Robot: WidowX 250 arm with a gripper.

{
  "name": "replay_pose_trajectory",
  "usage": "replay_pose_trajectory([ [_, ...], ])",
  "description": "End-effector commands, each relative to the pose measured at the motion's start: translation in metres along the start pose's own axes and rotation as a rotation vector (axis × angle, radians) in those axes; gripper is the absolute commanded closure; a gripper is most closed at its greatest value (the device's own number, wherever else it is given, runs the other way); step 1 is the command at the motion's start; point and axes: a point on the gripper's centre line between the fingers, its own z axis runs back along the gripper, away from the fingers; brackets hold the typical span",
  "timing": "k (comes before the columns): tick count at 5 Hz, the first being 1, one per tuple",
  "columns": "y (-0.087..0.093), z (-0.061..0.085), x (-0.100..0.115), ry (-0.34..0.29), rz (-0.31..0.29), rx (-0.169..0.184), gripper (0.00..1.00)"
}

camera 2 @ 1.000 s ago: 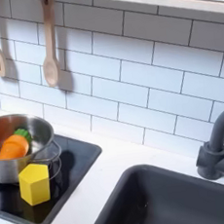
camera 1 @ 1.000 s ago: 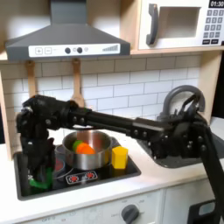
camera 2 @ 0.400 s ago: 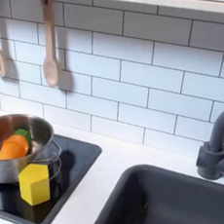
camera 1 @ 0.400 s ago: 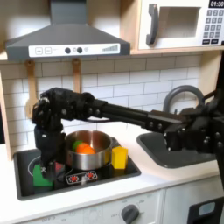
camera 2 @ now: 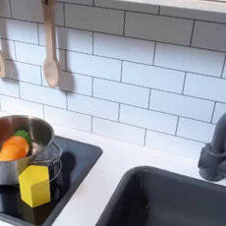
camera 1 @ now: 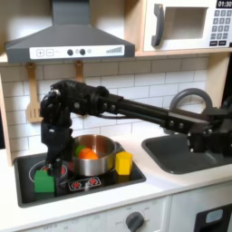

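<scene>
In the first exterior view the black tool (camera 1: 56,161) hangs at the end of the long black robot arm (camera 1: 136,111), pointing down over the left part of the black toy stovetop (camera 1: 104,183). Whether its jaws stand apart or together cannot be told, since the dark fingers merge with the dark surface behind them; nothing can be seen held between them. Just below and to the first exterior view's left of the tool lies a small green block (camera 1: 43,182), resting on the stovetop near its front left corner, apart from the tool.

To the first exterior view's right of the tool stands a round silver metal pot (camera 1: 92,158) on the stovetop. Inside it lies an orange toy carrot (camera 1: 88,154) with a green top (camera 1: 80,149); in the second exterior view the same pot (camera 2: 3,156) sits at the left edge with the carrot (camera 2: 12,148) lying in it and its green top toward the far side. Just beside the pot, at its near right, stands a yellow cube-shaped block (camera 1: 123,163), upright on the stovetop and close against the pot's wall (camera 2: 35,185).

Farther right in the pale bench (camera 1: 172,186) is a dark grey sink basin (camera 1: 186,152) with a curved grey faucet (camera 2: 223,143). On the white tiled wall hang two wooden utensils (camera 2: 49,50).
</scene>
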Motion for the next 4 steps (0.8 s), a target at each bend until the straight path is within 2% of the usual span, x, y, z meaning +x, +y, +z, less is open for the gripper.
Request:
replay_pose_trajectory([
  [1,-0.03,0.011,-0.048,0.068,-0.138,-0.082,0.0],
  [2,-0.048,0.018,-0.071,0.07,-0.218,-0.099,0.0],
  [3,-0.057,0.022,-0.088,0.05,-0.236,-0.101,0.0],
  [4,-0.062,0.023,-0.102,0.039,-0.189,-0.099,0.0],
])
